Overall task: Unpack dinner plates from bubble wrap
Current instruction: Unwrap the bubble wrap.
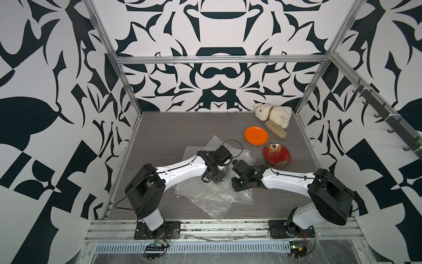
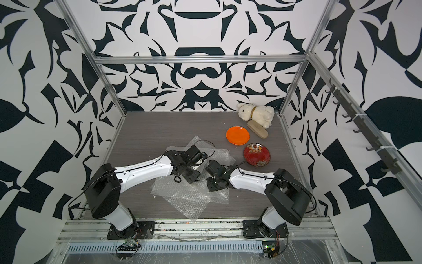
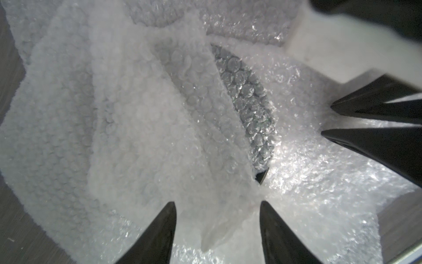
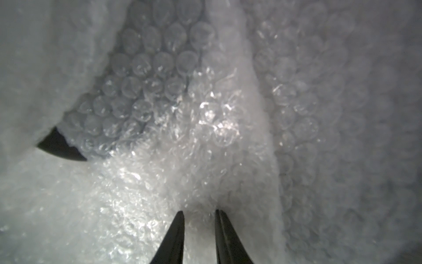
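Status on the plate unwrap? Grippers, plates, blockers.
Left gripper open, loose flap between fingers. Right gripper partly open over bubble wrap. Orange plate, red plate out; black plate mostly covered. Brush and rabbit well aside.

Left arm (image 1: 182, 168), right arm (image 1: 287, 180): white forearm shells, black joint housings, thin black cables, small dark screws. Black base plates (image 1: 172, 225). Left gripper (image 3: 217, 203) fingers (image 3: 157, 237) black, tapered.

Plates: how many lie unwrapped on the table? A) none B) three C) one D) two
D: the orange plate and the red plate lie bare on the table; only a dark sliver peeks from the bubble wrap.
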